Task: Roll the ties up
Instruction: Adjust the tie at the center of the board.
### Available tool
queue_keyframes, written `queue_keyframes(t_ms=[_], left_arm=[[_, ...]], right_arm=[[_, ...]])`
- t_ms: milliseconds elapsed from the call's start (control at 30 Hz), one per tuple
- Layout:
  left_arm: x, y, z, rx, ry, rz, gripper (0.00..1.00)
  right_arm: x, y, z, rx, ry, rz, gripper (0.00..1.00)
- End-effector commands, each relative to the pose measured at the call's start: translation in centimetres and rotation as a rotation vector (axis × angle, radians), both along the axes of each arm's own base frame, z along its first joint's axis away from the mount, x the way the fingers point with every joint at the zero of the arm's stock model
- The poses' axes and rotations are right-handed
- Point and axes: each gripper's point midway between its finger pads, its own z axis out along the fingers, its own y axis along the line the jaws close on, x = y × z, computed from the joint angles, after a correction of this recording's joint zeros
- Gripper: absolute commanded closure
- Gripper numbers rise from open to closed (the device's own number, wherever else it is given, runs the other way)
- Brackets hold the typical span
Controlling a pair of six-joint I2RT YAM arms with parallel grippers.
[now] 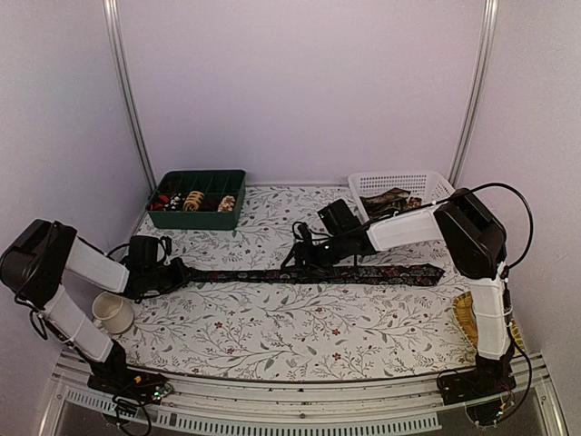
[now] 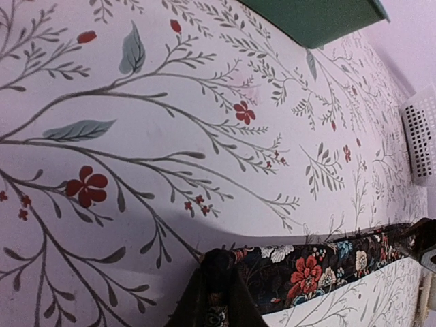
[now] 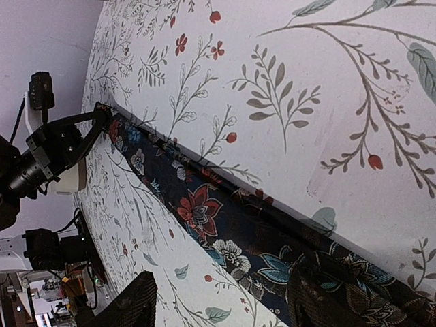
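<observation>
While flat, tie [image 1: 318,274] end inside left claw [image 1: 180,272]; right claw [image 1: 307,256] astride

One flat tie [image 1: 259,275]; one tray [image 1: 195,221]; one basket [image 1: 399,179]; one cup [image 1: 113,313].

The tie [image 1: 318,274] is dark woven cloth, faintly glossy. The tabletop [image 1: 272,336] under it is smooth, matt and floral-printed. Beyond the tie stand a white plastic mesh basket [image 1: 399,182] and a green plastic tray [image 1: 195,219].
</observation>
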Motion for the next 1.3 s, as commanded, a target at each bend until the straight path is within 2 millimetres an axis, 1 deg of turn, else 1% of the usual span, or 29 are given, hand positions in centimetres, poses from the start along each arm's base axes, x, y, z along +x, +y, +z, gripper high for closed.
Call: queue_keyframes(t_ms=[0,133,300,367,433,500,600,700,767,867,900,933,1067,1267], left_arm=[[-1.1,0.4,-2.0,0.011,0.062,0.015,0.93],[-1.1,0.3,-1.8,0.001,0.043,0.015,0.99],[-0.9,0.5,-0.7,0.029,-0.021,0.014,0.99],[-0.9,0.5,-0.4,0.042,-0.040,0.023,0.99],[-0.9,0.5,-0.4,0.053,-0.041,0.026,0.99],[-0.9,0.5,-0.6,0.071,-0.031,0.028,0.99],[-1.0,0.2,-1.2,0.105,-0.015,0.033,0.99],[-1.2,0.2,-1.8,0.132,-0.003,0.052,1.00],[-1.3,0.2,-1.8,0.136,-0.007,0.059,1.00],[-1.3,0.3,-1.3,0.144,-0.026,0.055,1.00],[-1.3,0.3,-1.2,0.146,-0.030,0.052,1.00],[-1.3,0.3,-1.0,0.148,-0.036,0.051,1.00],[-1.2,0.1,-1.0,0.155,-0.036,0.032,1.00],[-0.9,-0.1,-1.4,0.168,-0.014,0.013,1.00]], right_arm=[[0.0,-0.7,-1.8,-0.055,-0.010,0.002,0.34],[0.5,-0.8,-0.8,-0.065,-0.041,-0.004,0.34],[0.8,-0.6,0.6,-0.054,-0.077,0.004,0.32],[1.0,-0.8,0.5,-0.067,-0.085,-0.001,0.30],[1.2,-1.7,-0.6,-0.100,-0.051,-0.016,0.30],[1.1,-2.9,-2.0,-0.123,-0.004,-0.045,0.30],[0.9,-4.8,-3.7,-0.152,0.038,-0.094,0.30],[0.8,-6.4,-4.6,-0.178,0.062,-0.133,0.30],[0.6,-7.4,-5.1,-0.195,0.075,-0.151,0.30],[0.9,-8.5,-5.0,-0.205,0.080,-0.176,0.30],[0.4,-9.2,-5.5,-0.221,0.092,-0.181,0.29],[0.3,-9.5,-5.4,-0.221,0.091,-0.185,0.29],[-0.1,-10.5,-4.2,-0.213,0.072,-0.181,0.28],[-0.2,-13.2,-3.6,-0.235,0.071,-0.212,0.27]])
